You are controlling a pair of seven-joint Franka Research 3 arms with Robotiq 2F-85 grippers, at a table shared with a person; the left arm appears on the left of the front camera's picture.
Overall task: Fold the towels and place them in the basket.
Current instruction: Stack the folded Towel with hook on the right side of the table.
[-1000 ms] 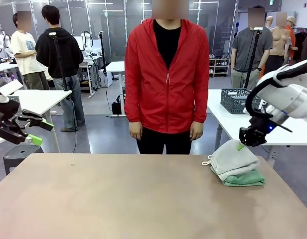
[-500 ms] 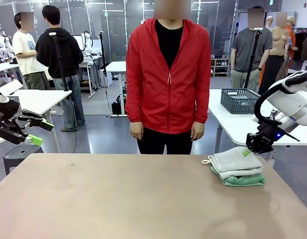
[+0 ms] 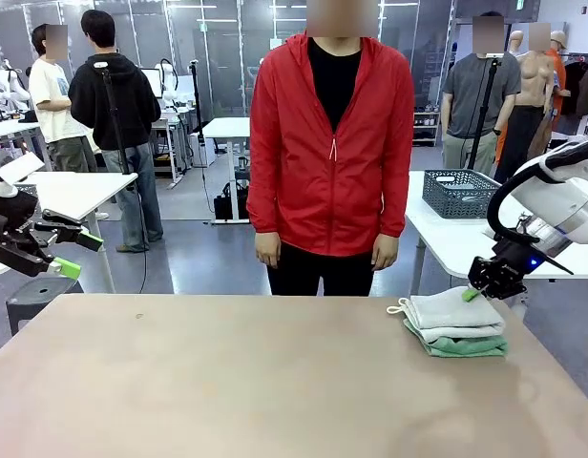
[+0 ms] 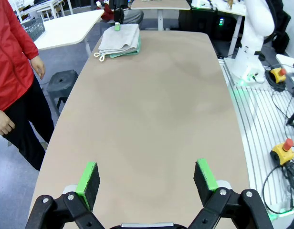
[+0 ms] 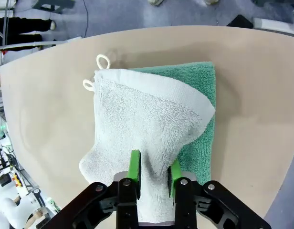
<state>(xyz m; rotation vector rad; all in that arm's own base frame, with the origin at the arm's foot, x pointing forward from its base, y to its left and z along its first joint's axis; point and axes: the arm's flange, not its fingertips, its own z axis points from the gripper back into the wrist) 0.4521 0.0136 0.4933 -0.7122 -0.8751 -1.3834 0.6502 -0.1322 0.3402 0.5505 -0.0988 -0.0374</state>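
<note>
My right gripper stands over the folded cream-white towel, a ridge of terry between my narrowly parted pads, whether gripped I cannot tell. The mint green towel lies beneath it on the table. My left gripper hangs spread wide, both towels well ahead of its jaws.

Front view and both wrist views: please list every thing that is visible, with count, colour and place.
cream-white towel: one, folded, on top of the green one.
mint green towel: one, folded, underneath, at the table's right far part.
basket: one, dark grey, on the white side table behind.
table: one, tan.
people: four, one in a red jacket standing at the far side, three (white, black and grey tops) further back.
left gripper: jaws wide open, above the table's left end.
right gripper: jaws around a fold of the cream-white towel.
</note>
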